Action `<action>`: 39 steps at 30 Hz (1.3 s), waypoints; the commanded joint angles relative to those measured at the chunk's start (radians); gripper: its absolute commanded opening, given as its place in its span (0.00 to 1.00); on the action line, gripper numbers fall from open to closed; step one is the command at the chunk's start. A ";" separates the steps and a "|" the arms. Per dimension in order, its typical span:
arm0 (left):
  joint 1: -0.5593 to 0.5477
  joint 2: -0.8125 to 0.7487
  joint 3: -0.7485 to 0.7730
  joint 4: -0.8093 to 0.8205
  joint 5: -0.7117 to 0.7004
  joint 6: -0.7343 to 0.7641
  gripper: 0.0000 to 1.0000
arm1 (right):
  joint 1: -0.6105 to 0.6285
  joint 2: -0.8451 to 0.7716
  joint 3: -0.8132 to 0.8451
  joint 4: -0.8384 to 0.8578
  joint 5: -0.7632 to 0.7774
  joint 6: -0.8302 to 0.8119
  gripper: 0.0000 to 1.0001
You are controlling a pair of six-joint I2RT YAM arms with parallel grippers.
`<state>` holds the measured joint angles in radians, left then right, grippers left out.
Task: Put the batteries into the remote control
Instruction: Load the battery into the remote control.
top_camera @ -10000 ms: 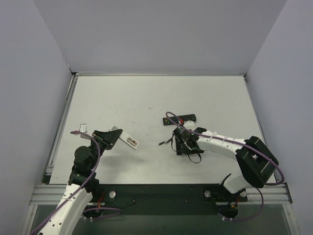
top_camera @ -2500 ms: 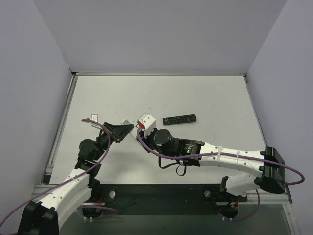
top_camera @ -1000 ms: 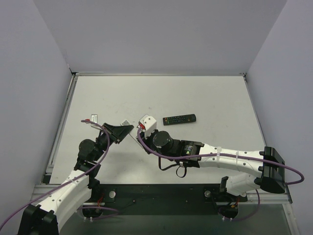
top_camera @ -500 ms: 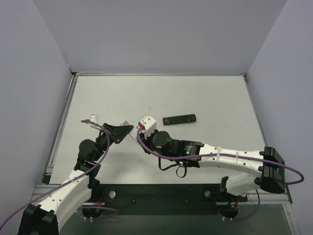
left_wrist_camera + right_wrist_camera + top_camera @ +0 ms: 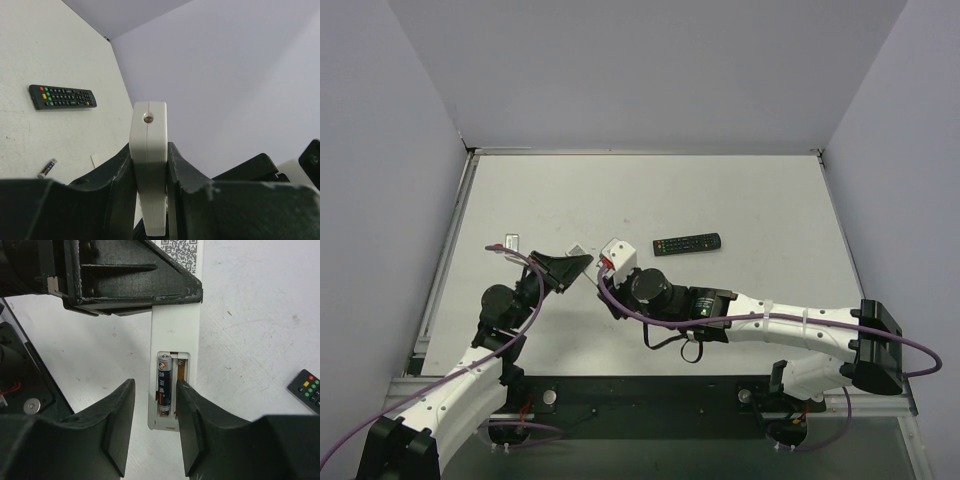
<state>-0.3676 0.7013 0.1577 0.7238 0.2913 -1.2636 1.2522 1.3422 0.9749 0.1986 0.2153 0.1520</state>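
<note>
My left gripper [image 5: 150,167] is shut on the white remote control [image 5: 148,150] and holds it edge-on above the table. In the right wrist view the remote [image 5: 175,335] has its back up and its compartment open. One battery [image 5: 164,385] lies in the left slot; the right slot [image 5: 180,371] shows only a spring. My right gripper [image 5: 155,440] is open and empty, its jaws either side of the remote's compartment end. A second battery [image 5: 46,169] lies on the table. In the top view the two grippers meet left of centre, about the left gripper [image 5: 572,266].
The long black remote [image 5: 687,243] lies on the table right of the grippers; it also shows in the left wrist view [image 5: 62,97]. A small flat white piece [image 5: 95,160] lies near the loose battery. Grey walls close the table on three sides.
Ten seconds ago my right gripper was low beside the black remote; now it is over the held white remote. In the last second its wrist shifted slightly left. The left arm has held still.
</note>
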 commanded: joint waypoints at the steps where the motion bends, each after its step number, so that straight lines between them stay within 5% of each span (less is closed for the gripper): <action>1: -0.005 -0.011 0.013 0.100 0.011 -0.020 0.00 | -0.002 -0.038 0.062 -0.050 0.007 -0.040 0.37; 5: -0.005 -0.010 0.017 0.100 0.014 -0.020 0.00 | -0.002 -0.069 0.105 -0.099 -0.034 -0.091 0.54; 20: -0.005 -0.002 0.042 0.083 0.049 -0.019 0.00 | -0.036 -0.178 0.188 -0.278 -0.229 -0.457 0.84; 28: -0.005 0.044 0.108 0.042 0.117 -0.016 0.00 | -0.194 -0.233 0.159 -0.286 -0.572 -0.616 0.78; 39: -0.005 0.076 0.154 0.025 0.190 -0.019 0.00 | -0.260 -0.112 0.242 -0.373 -0.800 -0.792 0.62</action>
<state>-0.3676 0.7647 0.2527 0.7254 0.4339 -1.2770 1.0004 1.1824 1.1568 -0.1478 -0.4450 -0.5617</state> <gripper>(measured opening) 0.333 0.651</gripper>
